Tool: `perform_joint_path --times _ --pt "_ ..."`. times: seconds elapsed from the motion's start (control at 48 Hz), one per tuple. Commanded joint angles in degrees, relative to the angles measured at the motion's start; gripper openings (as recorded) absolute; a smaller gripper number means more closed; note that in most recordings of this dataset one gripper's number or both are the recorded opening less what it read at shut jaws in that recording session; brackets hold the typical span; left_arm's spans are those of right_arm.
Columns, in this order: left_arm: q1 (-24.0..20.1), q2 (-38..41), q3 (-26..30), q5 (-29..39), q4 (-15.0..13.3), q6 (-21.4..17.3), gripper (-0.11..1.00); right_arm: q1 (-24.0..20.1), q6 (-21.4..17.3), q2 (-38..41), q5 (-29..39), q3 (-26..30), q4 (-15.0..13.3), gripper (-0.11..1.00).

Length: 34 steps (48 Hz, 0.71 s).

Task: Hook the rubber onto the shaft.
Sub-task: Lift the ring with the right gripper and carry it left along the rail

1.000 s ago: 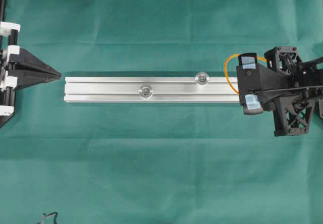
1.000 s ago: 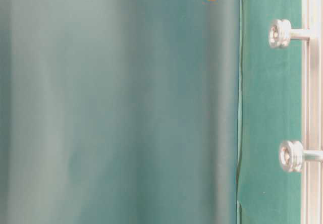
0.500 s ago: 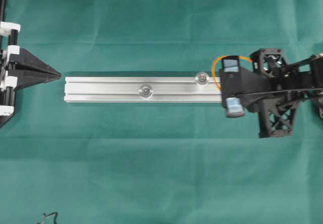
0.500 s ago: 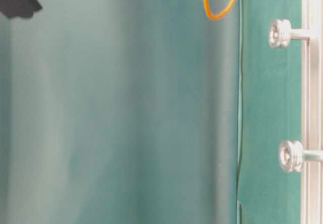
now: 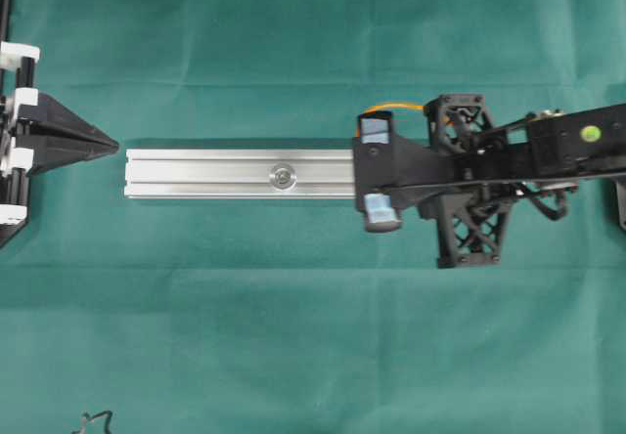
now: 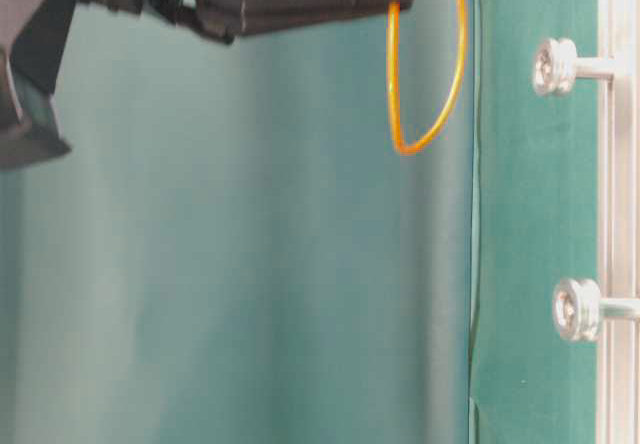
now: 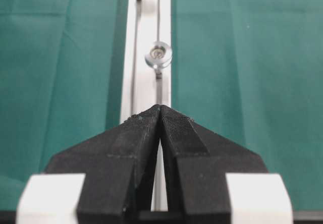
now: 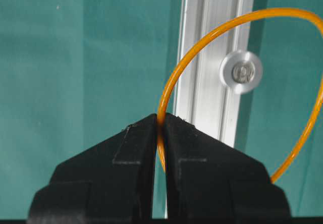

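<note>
while clenched on one rubber (image 8: 174,90), right tool (image 8: 160,119); left tool (image 7: 160,108) clenched empty; two shafts (image 6: 556,66).

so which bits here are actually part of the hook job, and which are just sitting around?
In the job:
- rubber band, pinched in the right pincer
- shaft framed by the loop
- aluminium rail

Just there:
- second shaft
- left pincer, shut, parked off the rail's end
- green cloth
</note>
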<state>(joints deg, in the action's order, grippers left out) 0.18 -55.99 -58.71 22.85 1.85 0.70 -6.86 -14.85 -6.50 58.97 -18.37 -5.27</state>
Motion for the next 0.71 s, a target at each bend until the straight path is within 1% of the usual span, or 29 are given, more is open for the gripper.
perform_joint_path --times 0.0,0.687 --pt "0.1 0.4 1.8 -0.4 0.1 0.0 0.0 0.4 0.1 0.1 -0.3 2.6 -0.2 0.07" --pt "0.1 0.4 1.8 -0.3 0.1 0.0 0.0 0.5 0.1 0.5 -0.3 2.7 -0.2 0.07"
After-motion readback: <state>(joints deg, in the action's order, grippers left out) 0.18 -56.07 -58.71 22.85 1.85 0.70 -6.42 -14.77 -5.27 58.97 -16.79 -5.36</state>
